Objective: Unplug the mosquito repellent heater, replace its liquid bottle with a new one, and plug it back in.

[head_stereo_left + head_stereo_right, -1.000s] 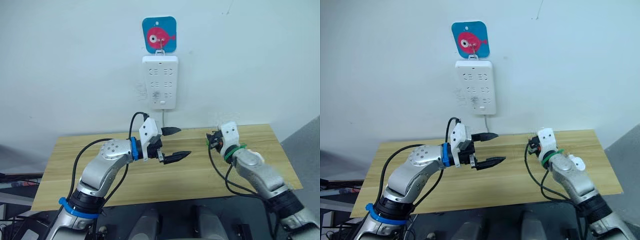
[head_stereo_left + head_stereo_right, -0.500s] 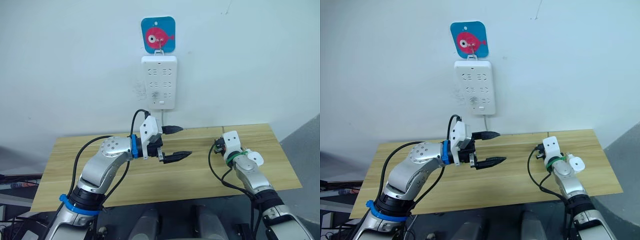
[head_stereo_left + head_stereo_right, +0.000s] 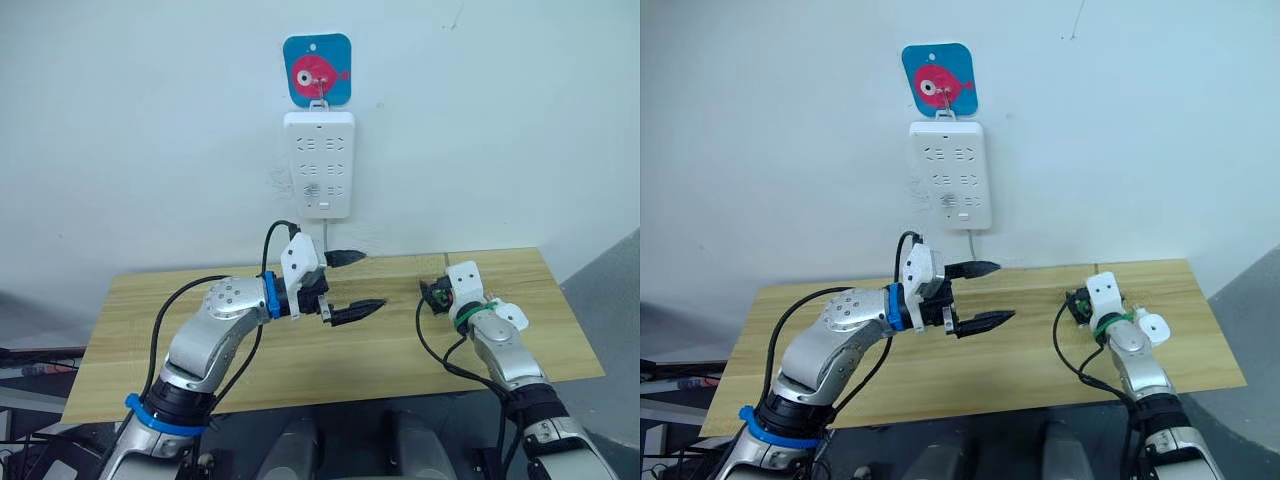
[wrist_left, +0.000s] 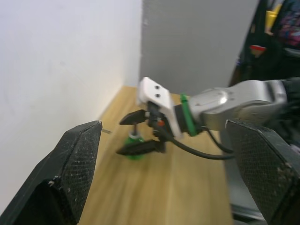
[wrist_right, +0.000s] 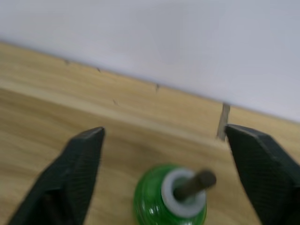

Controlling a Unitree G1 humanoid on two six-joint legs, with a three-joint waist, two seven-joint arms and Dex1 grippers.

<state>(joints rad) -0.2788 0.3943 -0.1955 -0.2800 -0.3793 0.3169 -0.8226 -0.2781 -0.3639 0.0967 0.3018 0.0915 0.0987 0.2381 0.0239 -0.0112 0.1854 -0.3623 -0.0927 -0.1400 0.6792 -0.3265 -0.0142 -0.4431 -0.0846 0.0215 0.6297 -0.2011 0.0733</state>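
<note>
Our right gripper (image 5: 161, 183) has its two black fingers spread wide, a green liquid bottle (image 5: 169, 200) standing upright on the wooden table (image 3: 300, 370) between them, untouched. From our left wrist view we see that same gripper (image 4: 136, 133) with the bottle (image 4: 135, 146) in its open gap, near the table's back edge by the wall. Our left gripper (image 3: 345, 285) is also wide open and holds nothing, hovering above the middle of the table.

Compared with a second ago, our right arm has swung: the wrist pointed toward the table's centre then, and half a second ago it had pulled back toward the right side; now the gripper has come down low at the rear right part of the table. Our left gripper has barely shifted, its fingers just as far apart as before.

The white mosquito repellent heater lies on the table at the right, just beside our right wrist.

The table is pale wood, pushed against a white wall (image 3: 150, 120). On the wall hangs a tall white power strip (image 3: 320, 164) from a hook on a blue square plate with a pink fish (image 3: 318, 70); its cord drops behind the table's back edge. All of this is unchanged.
</note>
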